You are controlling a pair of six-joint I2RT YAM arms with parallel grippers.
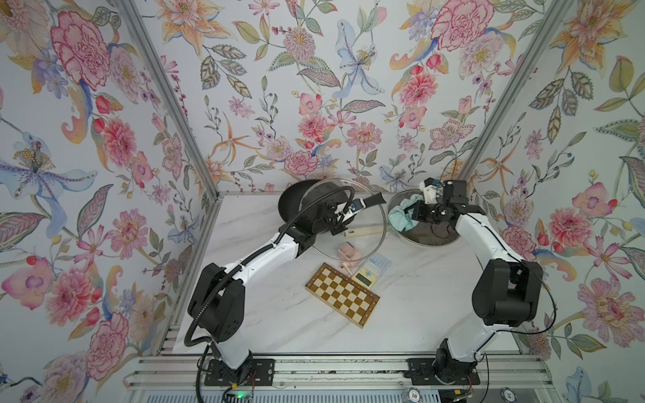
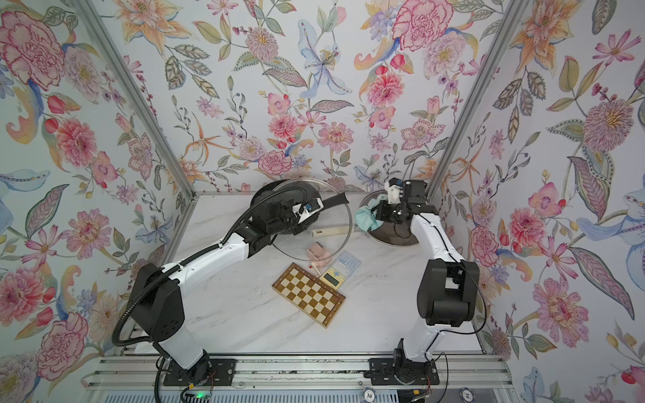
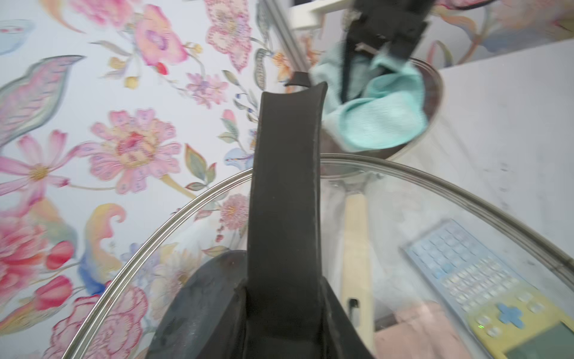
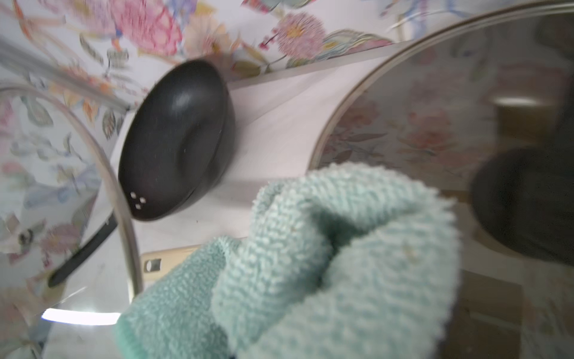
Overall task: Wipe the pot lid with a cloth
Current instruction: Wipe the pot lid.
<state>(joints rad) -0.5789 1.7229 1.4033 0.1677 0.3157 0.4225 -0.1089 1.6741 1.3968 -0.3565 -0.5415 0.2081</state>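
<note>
- Mint-green terry, the cloth [image 1: 401,216] sits at about one o'clock on the table [image 1: 401,314]. It is bunched at the nine o'clock edge of a smaller lid [image 1: 429,237].
- Your right gripper [image 1: 413,213] is pinched tight on a fold of it.
- Expect it to be light, soft and floppy. Hold a thick bunch and wipe with the hanging wad, not with the fingers.
- Glass with a steel rim, the pot lid [image 1: 363,244] stands tilted at twelve o'clock, overlapping the black pan [image 1: 291,206] in both top views.
- Your left gripper [image 1: 349,209] is clamped on its black handle [image 3: 285,186]. Because it is held up like this, I judge it to be the lid to wipe.
- Treat it as stiff, fairly heavy, slick and breakable. The handle looks like the only sound hold.
- Press lightly and near the handle. A push at the far rim would probably lever the lid in your grip.
</note>
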